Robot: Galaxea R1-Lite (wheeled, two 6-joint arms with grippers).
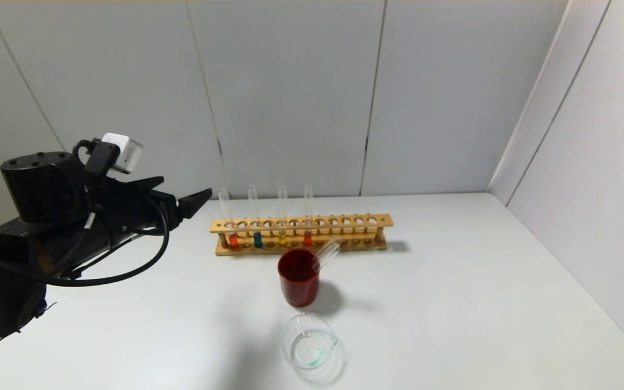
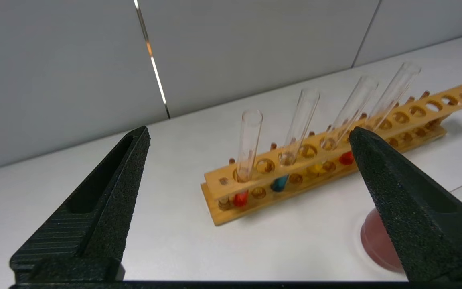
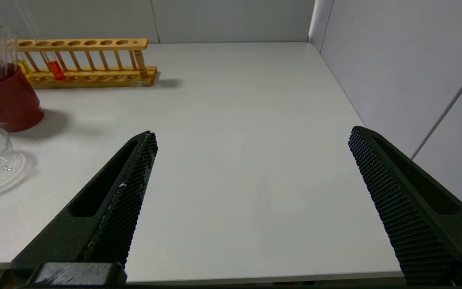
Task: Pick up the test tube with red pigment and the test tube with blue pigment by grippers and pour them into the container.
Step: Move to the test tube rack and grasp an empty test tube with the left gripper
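Step in hand, by my read: approach, before any pick-up; nothing grasped yet. Left gripper hangs above the tabletop's left side, pointed at the left end of the wooden rack; fingers spread wide, empty, well short of the tubes. Right gripper sits off toward the near-right corner, out of the head view; fingers also wide apart w/ nothing between them, prob. idle.

Rack stands near the far edge, roughly centre. Four tubes upright in it, left to right: test tube with red pigment in the leftmost used hole; test tube with blue pigment next; yellow-liquid tube; then a second orange-red tube. Either red one could serve; the leftmost is nearest the left gripper.

In front of the rack: dark red cup w/ two empty tubes leaning in it; nearer the front edge, the container, a clear glass beaker, seems nearly empty, w/ a small greenish fleck at the bottom.

Next move prob. calls for: advance left gripper to the red tube, fingers straddling the glass above the rack's top bar; close gently; lift straight up to clear the hole w/o knocking the blue tube just beside it.

Writing: faint printed marks on the beaker wall in the right wrist view, not legible; no brands or labels readable elsewhere.
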